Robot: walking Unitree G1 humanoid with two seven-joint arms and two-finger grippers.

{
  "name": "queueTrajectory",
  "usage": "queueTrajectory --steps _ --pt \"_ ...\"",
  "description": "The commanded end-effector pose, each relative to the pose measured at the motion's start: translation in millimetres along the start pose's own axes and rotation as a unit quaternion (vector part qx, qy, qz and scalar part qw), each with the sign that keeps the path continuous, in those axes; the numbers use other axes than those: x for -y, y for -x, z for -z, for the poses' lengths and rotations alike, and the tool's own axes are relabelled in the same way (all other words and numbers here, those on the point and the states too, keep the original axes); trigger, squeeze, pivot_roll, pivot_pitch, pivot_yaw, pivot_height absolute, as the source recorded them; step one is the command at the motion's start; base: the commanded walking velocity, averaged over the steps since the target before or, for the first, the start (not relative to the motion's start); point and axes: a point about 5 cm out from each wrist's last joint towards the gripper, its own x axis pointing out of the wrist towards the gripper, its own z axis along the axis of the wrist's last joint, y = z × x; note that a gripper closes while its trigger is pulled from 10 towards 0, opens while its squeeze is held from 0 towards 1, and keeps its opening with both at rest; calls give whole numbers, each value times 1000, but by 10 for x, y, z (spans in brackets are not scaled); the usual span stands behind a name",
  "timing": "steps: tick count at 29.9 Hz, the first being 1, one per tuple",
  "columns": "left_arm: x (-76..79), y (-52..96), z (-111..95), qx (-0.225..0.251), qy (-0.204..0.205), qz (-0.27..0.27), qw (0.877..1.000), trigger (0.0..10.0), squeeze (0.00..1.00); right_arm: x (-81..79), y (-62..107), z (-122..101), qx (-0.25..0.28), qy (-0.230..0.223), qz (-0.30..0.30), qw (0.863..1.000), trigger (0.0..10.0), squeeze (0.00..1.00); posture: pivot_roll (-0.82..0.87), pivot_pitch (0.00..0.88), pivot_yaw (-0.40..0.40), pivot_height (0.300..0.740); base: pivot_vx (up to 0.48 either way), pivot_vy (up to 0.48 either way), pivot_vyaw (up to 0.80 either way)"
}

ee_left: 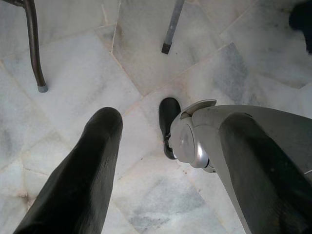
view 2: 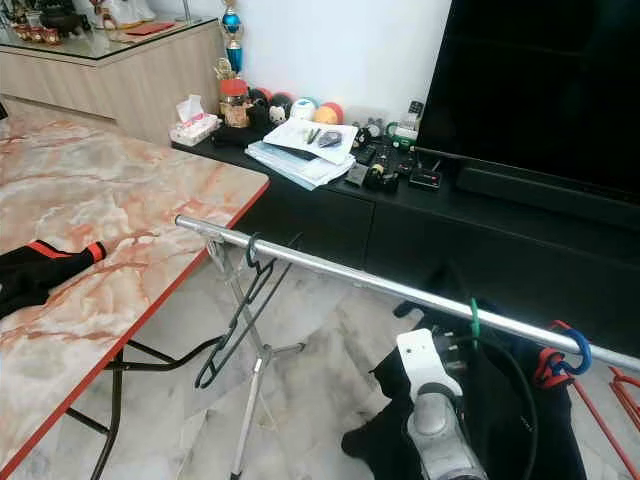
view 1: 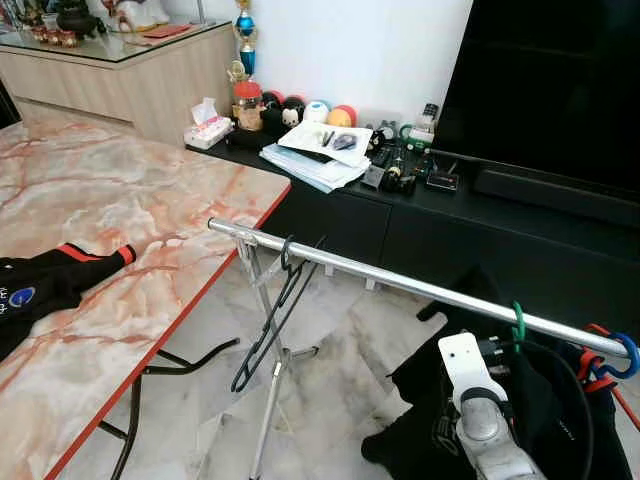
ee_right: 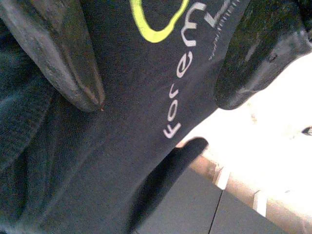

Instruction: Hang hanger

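Black hanger [view 1: 268, 322] hangs by its hook on the rail [view 1: 400, 284], near the rail's desk [view 1: 120, 200] end. Right claw [ee_right: 161, 63] spread, facing a black printed garment [ee_right: 122, 146] under the rail. Left claw [ee_left: 161, 161] spread, idle above floor. Advice: seat hooks fully over rail

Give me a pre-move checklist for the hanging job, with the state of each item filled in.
1. Silver rail has bare span between hangers: ok.
2. Black hanger hooked on the rail near its end, empty: ok.
3. Green hanger hooked on the rail, carrying the dark garment: ok.
4. Right gripper open, fingers either side of printed dark fabric: ok.
5. Left gripper open, empty, pointing at the marble floor: ok.
6. Garment seated square on its hanger: cannot tell.
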Motion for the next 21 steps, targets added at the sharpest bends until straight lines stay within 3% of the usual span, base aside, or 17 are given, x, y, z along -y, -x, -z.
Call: queueTrajectory --steps 1,9,13,21 --pt "-20 20 66 -16 1 -1 1000 10000 0 -3 23 151 -37 -9 -2 999 10000 0 178 55 4 740 0 0 0" --pt "-16 18 61 -15 0 1 1000 10000 0 -65 119 375 -93 -36 -9 995 10000 0 174 54 3 740 0 0 0" --pt "-9 15 58 -15 0 2 1000 10000 0 -161 223 528 -141 -76 -25 987 10000 0 169 51 -1 740 0 0 0" --pt "-5 14 60 -15 1 1 1000 10000 0 -151 334 449 -109 -80 -25 991 10000 0 168 49 -6 740 0 0 0"
